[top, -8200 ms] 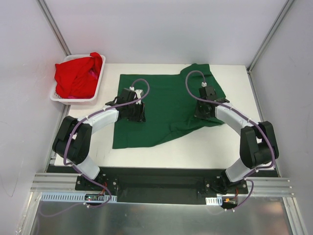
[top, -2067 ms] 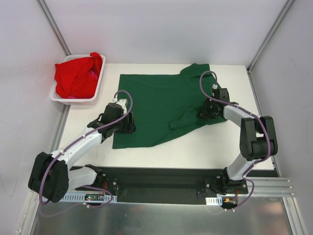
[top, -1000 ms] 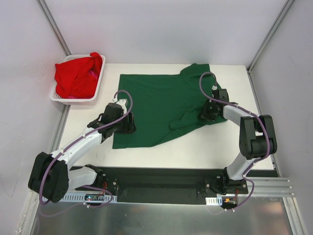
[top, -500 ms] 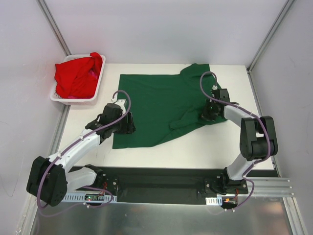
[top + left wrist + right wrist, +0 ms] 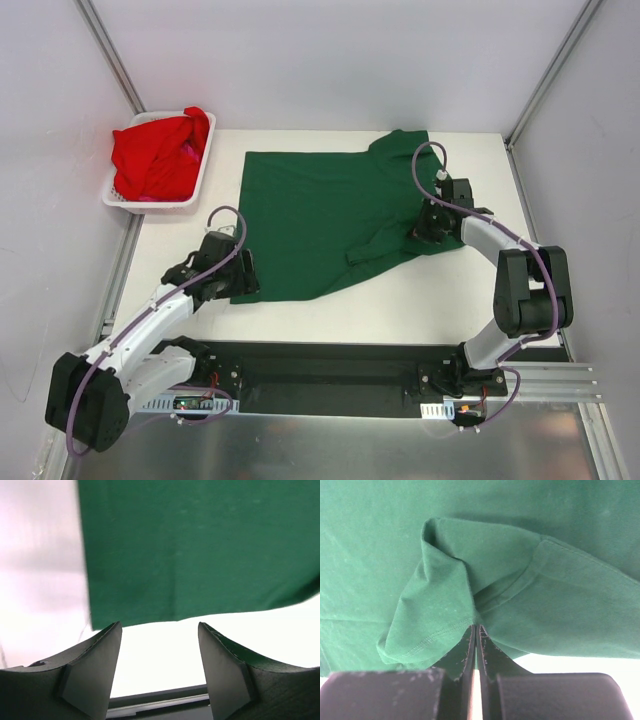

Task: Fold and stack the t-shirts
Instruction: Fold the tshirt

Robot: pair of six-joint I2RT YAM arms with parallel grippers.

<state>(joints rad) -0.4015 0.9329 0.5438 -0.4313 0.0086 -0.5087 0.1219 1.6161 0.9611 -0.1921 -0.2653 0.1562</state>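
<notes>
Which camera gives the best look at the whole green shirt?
The top external view: it shows the green t-shirt spread out, almost entire. The left wrist view shows only its near corner; the right wrist view shows only a bunched sleeve.

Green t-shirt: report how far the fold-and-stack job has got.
Done: green t-shirt spread on the table, no fold made. In hand: right pincer pinches its sleeve; left pincer hangs open by the near left corner. Left: all folds, the red t-shirt in the basket, stacking.
</notes>
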